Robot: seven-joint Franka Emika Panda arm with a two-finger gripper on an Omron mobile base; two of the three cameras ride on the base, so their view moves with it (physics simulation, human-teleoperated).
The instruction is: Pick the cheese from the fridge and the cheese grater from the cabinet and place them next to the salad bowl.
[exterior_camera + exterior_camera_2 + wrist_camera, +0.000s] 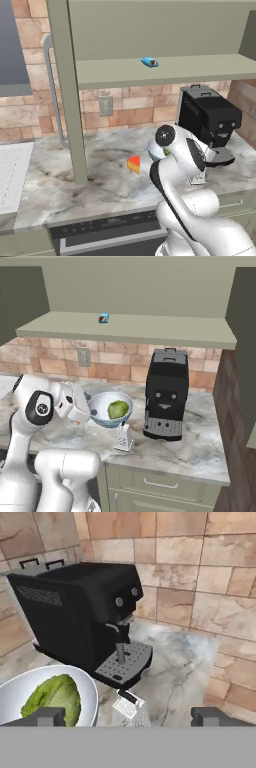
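**Open gripper above grater and bowl**

Gripper (129,716) spread wide, 2 dark fingertips (45,716) holding nothing. Just below: silver-grey tapered cheese grater (123,437) with dark handle, upright near the worktop's (200,448) front edge. Beside it, glossy round salad bowl (100,406) holding 1 green leafy lump (118,408). Boxy black coffee machine (165,393) just right of both. Yellow-orange cheese (133,164) wedge on veined marble left of the bowl. Small blue object (103,318) on the olive-beige cabinet (150,331) shelf.

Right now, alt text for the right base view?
Cheese grater stands on the marble counter just in front of the salad bowl, beside a black coffee machine. The open gripper hovers left of the bowl.
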